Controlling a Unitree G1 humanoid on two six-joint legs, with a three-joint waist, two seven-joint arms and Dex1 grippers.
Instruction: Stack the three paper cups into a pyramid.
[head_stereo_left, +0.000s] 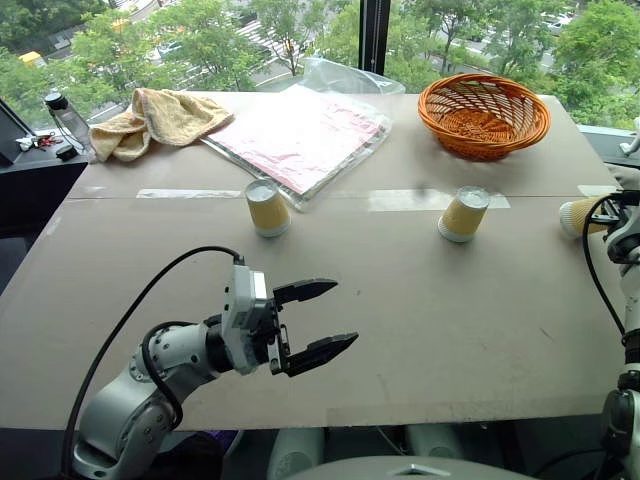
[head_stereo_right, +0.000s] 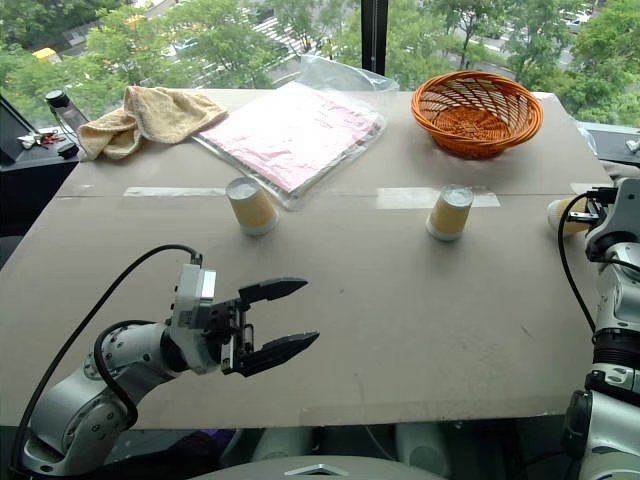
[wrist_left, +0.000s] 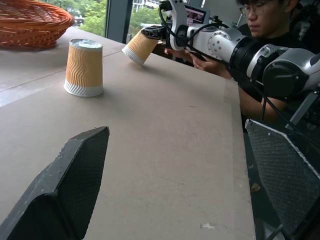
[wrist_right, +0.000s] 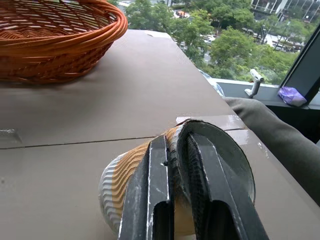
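Paper cup (wrist_right: 150, 195): light, crushable; right gripper (wrist_right: 182, 165) fingers pinch its rim wall between them. Left gripper (head_stereo_left: 318, 320) fingers apart, empty.

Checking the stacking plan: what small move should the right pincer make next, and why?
Probably lift the tilted ribbed yellow-tan paper cup and carry it inward. The right pincer is shut on its rim at the brown table's right edge, while the two other upside-down paper cups stand well apart mid-table.

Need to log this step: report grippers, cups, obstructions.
Left gripper open, holding nothing. Right gripper shut on tipped cup at the table's right edge. Two cups upside down, apart. Nothing between them.
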